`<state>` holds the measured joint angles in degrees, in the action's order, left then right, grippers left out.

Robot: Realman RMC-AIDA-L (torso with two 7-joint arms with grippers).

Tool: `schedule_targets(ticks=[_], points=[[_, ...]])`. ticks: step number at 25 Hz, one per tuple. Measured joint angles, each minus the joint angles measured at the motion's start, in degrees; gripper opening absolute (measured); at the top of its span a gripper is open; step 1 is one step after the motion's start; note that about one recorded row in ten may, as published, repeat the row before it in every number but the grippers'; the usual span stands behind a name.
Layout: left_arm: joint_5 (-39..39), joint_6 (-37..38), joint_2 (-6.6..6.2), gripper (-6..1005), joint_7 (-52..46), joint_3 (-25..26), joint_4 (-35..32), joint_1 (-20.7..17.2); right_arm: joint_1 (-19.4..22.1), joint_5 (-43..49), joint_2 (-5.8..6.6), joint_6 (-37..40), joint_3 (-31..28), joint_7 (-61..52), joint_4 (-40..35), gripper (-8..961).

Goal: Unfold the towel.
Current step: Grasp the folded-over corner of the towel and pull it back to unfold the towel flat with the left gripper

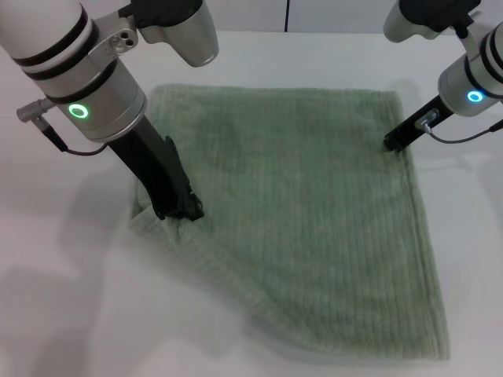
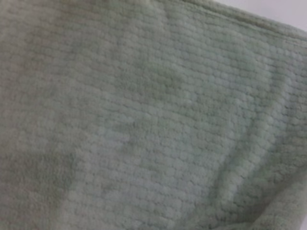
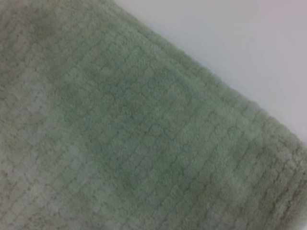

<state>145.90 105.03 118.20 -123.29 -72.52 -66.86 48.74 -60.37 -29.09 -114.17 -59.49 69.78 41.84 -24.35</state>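
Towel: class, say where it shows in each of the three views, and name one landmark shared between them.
Head view: towel fills the centre of the table.
Left wrist view: it fills nearly the whole picture.
Right wrist view: it covers all but one corner.
Shared landmark: its hemmed edge.

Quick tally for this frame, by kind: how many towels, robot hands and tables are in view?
Towels: 1, the pale green towel, spread on the table.
Robot hands: 2, the left hand at the towel's left edge and the right hand at its far right corner.
Tables: 1, the white table.
Total: 4
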Motion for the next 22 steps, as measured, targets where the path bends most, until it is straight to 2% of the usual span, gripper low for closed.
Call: schedule_targets(ticks=[22], points=[[2.33,6.24,-0.01,110,-2.31,-0.38,-0.74,-0.03,0.08,0.00,-0.10,0.61,0.00,0.00,0.46,-1]])
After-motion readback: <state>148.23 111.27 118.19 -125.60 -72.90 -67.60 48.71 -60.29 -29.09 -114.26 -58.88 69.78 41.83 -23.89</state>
